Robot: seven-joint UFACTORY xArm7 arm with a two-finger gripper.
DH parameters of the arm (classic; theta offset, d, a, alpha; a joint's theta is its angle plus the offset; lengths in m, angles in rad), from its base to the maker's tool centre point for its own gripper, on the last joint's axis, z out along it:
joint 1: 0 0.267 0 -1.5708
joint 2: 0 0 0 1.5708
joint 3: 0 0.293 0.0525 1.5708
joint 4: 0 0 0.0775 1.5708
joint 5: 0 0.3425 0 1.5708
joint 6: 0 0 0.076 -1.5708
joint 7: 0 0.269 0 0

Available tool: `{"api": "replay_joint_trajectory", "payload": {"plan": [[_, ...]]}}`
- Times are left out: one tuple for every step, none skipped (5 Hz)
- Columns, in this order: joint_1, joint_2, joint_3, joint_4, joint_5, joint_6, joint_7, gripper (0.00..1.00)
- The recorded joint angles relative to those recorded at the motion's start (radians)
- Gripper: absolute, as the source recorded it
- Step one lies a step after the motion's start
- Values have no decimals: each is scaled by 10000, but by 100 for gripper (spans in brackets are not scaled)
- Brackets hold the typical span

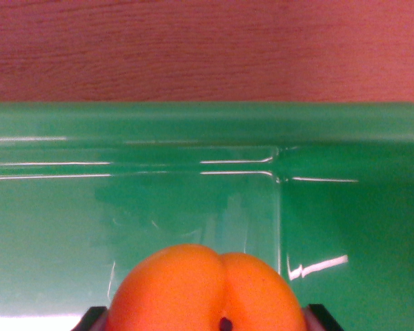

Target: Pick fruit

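one orange fruit (pixel 205 293) sits clamped between the gripper's (pixel 207 318) two dark fingertips (pixel 90 319), above one green tray (pixel 193 124).

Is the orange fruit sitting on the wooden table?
No, the orange fruit sits between the gripper fingers over the green tray, and the wooden table lies beyond it.

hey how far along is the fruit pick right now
Reaching looks done: the orange fruit sits between the gripper fingertips at the wrist view's bottom edge. In hand: the lift, with the fruit already grasped. Left: little, as it is already clear of the green tray on the wooden table.
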State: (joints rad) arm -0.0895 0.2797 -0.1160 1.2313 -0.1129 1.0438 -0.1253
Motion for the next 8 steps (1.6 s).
{"api": "replay_joint_trajectory", "payload": {"plan": [[0,0,0,0,0,0,0,100],[9,-184,0,287,2,469,-42,100],[9,-184,0,287,2,469,-42,100],[18,-372,0,579,5,946,-84,100],[18,-372,0,579,5,946,-84,100],[27,-557,0,868,7,1418,-126,100],[27,-557,0,868,7,1418,-126,100],[36,-737,1,1147,9,1874,-167,100]]}}
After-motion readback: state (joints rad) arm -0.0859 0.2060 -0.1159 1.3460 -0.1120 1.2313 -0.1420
